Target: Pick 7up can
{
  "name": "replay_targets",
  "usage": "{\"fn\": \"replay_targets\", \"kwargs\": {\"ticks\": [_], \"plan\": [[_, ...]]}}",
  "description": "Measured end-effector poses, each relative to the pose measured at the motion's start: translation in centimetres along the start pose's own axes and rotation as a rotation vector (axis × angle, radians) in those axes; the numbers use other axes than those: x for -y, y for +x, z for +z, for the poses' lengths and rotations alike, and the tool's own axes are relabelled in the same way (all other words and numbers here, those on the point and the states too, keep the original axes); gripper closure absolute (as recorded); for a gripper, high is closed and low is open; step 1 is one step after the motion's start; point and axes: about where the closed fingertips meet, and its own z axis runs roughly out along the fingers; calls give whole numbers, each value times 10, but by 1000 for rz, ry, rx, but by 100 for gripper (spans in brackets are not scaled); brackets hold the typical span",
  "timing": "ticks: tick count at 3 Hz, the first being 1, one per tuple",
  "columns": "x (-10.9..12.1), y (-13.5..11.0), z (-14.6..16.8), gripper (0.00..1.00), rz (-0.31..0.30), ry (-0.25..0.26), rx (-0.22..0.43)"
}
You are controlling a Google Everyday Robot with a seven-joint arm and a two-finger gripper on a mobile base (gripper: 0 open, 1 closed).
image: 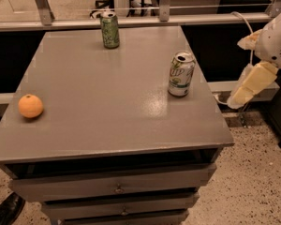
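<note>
Standing upright near the right edge of the desk (107,125), the 7up can (181,74) is free for a side approach. The gripper (246,86) hangs off the desk to the can's right, apart from it; it is open. The green can (110,29) and orange (30,106) sit well clear.

Table (107,121): grey top, with drawers beneath (three fronts show).
Gripper (241,93): off the table's right edge, not touching it.
7up can (181,74): upright, nearest the gripper.
Green can (110,30): upright at the far edge, well apart from the gripper.
Orange (30,106): left edge, farthest from the gripper.
</note>
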Motion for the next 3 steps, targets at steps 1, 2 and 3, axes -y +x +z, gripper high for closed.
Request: {"fn": "replay_targets", "kwargs": {"ticks": [1,2,3], "plan": [[20,-10,40,0,79,-27,179],[25,-31,73,0,112,-66,341],[22,-51,95,0,111,-96,427]]}}
